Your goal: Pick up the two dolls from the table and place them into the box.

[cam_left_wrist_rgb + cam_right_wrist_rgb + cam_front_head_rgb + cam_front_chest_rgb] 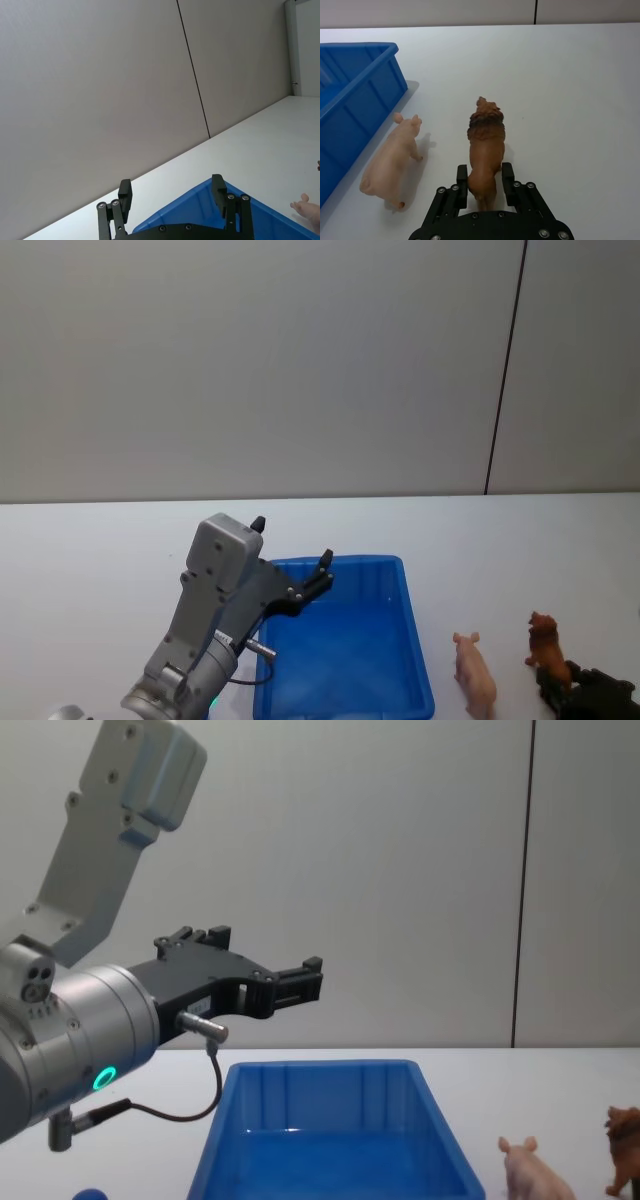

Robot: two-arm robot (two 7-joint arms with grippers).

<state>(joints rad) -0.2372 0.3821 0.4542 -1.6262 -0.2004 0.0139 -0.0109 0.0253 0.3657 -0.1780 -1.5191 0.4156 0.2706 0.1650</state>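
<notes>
I am at the first step, the grasp of the lion (486,132). My right tool (484,169) is low on the surface (570,100), open, with one finger on each side of the lion's hind part. A thin gap shows on one side, so I judge that it does not squeeze yet. The lion stands on its feet, head away from my wrist. The pig (390,162) stands just beside it, between the lion and the box (365,95), but apart from both. No doll is in the box.

The next move calls for closing on the lion, then a straight lift, high enough to pass over the pig and over the box rim, and then a move to my left.

The surface on the far side of the lion is bare, so there is room there. On the pig side it is narrow, and a sideways slide could knock the pig over. My left tool (292,542) hangs open and empty over the left part of the box, so I think the drop should go to the right part
</notes>
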